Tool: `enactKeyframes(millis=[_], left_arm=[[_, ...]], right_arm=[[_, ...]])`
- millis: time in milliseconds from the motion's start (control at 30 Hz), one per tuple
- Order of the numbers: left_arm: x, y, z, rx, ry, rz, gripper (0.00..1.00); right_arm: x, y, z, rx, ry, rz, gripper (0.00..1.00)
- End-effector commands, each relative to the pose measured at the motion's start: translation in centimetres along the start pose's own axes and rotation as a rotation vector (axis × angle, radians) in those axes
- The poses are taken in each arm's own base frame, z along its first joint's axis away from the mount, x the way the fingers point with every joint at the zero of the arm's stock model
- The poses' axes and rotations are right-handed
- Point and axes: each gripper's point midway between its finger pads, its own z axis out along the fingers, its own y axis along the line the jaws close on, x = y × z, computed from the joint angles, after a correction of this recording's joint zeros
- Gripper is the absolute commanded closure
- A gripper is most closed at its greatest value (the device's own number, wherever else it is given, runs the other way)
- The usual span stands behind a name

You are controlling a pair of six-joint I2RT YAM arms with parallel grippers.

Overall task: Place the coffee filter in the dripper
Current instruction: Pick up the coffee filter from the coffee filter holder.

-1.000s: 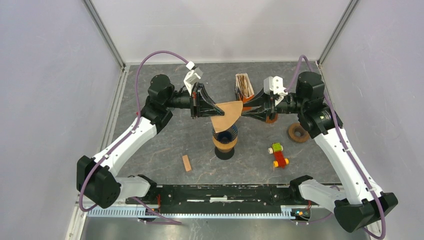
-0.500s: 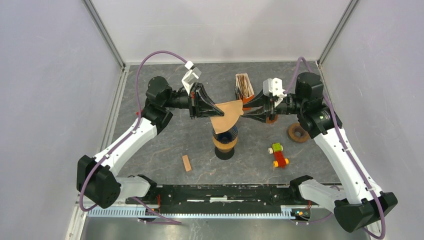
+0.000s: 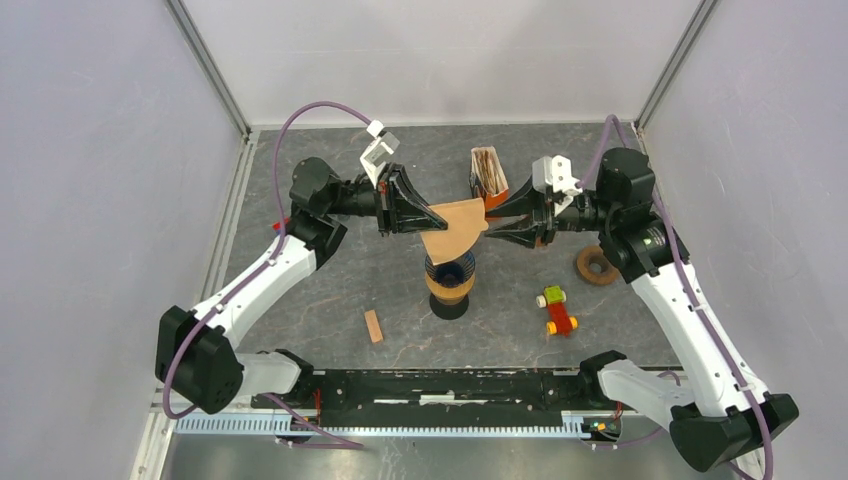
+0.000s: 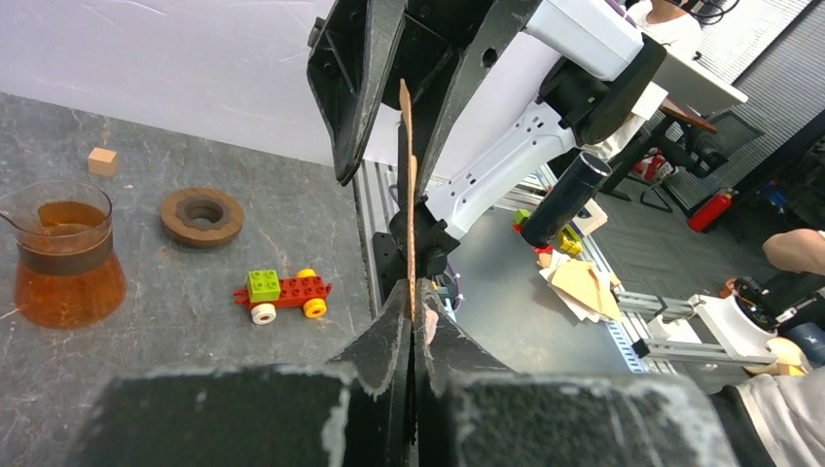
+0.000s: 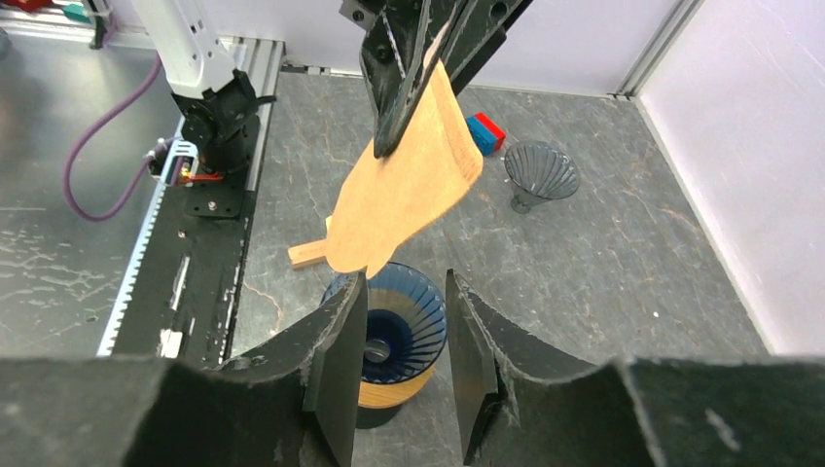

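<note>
Brown paper coffee filter (image 3: 452, 228): frame centre, held flat, out sideways well above dripper (image 3: 451, 272) mouth, likely for lowering | left gripper (image 3: 425, 216): clamped on filter's left edge | right gripper (image 3: 490, 216): fingers apart at right edge, gripping nothing | clearance: toy car (image 3: 558, 310), wooden block (image 3: 373, 326) well apart

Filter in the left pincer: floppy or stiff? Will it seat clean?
Likely stiff for paper: the coffee filter juts flat from the left pincer without drooping. Probably very light, so easily deflected. Edge-on in the left wrist view it looks folded flat, so it may not open in the dripper unaided.
</note>
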Motion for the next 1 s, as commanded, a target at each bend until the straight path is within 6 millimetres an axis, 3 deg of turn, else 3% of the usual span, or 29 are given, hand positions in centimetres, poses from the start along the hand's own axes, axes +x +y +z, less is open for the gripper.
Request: enactKeyframes(millis=[0,333,633,967], left_arm=[[-0.3,-0.6,-0.1,0.029,-0.013,-0.002,0.98],[-0.3,-0.8,-0.1,0.031,-0.017,0.004,0.98],[-0.7,-0.9,-0.1,0.032,-0.03,0.008,0.98],[0.3,-0.8,-0.3,0.031,-0.014,0.016,0.98]], right_arm=[[-1.6,-0.1,0.3,-0.012,-0.068,0.042,0.59],[-1.1,-0.2,0.5,-0.022,-0.064,0.044,0.6],[0.9,0.5,-0.2,-0.01,0.019,-0.02,0.57],[-1.2,-0.9,0.3,0.027,-0.039,0.042,0.6]])
